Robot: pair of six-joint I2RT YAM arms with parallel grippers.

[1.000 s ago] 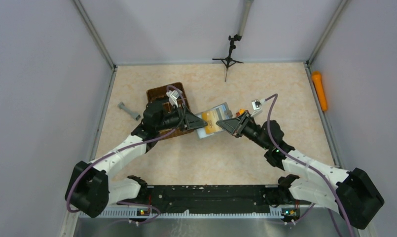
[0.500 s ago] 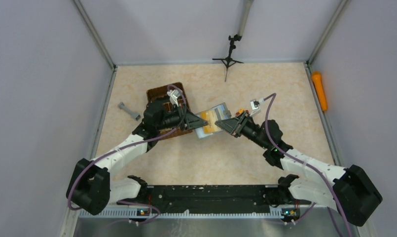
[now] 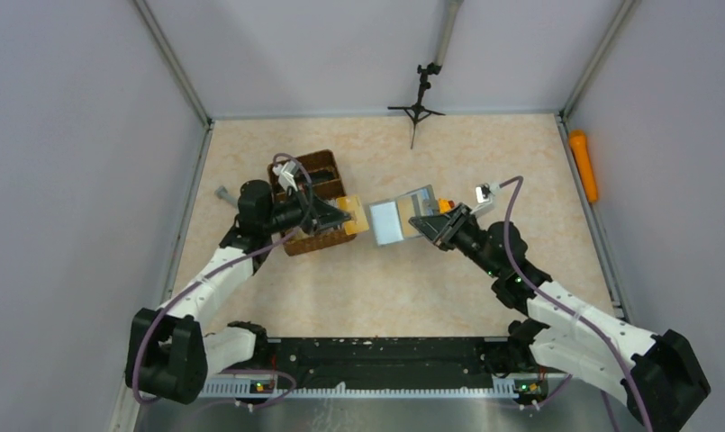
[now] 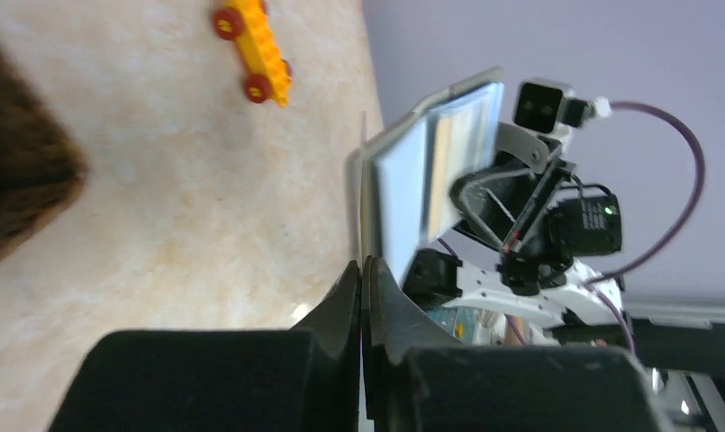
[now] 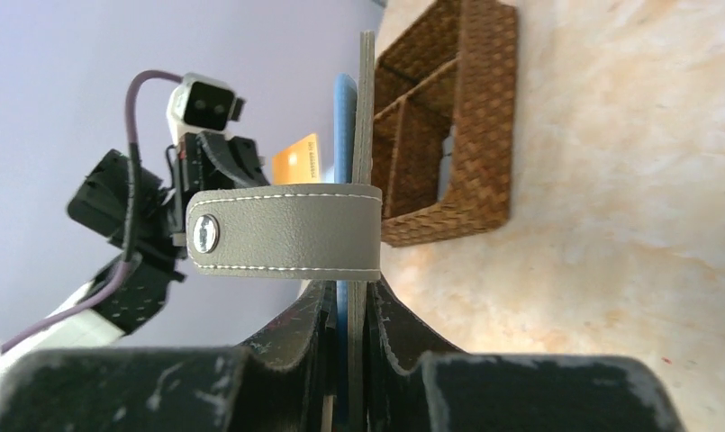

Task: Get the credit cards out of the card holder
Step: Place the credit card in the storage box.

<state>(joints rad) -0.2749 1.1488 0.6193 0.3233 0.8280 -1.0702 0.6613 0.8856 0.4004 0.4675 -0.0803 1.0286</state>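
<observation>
Beige, speckled counter (image 3: 412,288) inside pale lilac walls, seen from above. My left fingers (image 3: 344,214) are pressed together on a pale yellow card (image 3: 357,216), pinching it flat between them. The card hangs in the air over the right corner of a brown wicker basket (image 3: 322,164), just left of the card holder (image 3: 396,219). I cannot tell whether card and holder touch. My right fingers (image 3: 423,223) pinch the grey card holder by its right side. They hold it open and lifted off the counter, with its pale blue inside turned toward the overhead camera. From my right wrist, the holder's grey snap strap (image 5: 286,232) crosses in front of the fingers. An orange toy brick with red wheels (image 4: 253,49) lies on the counter beyond the holder.
</observation>
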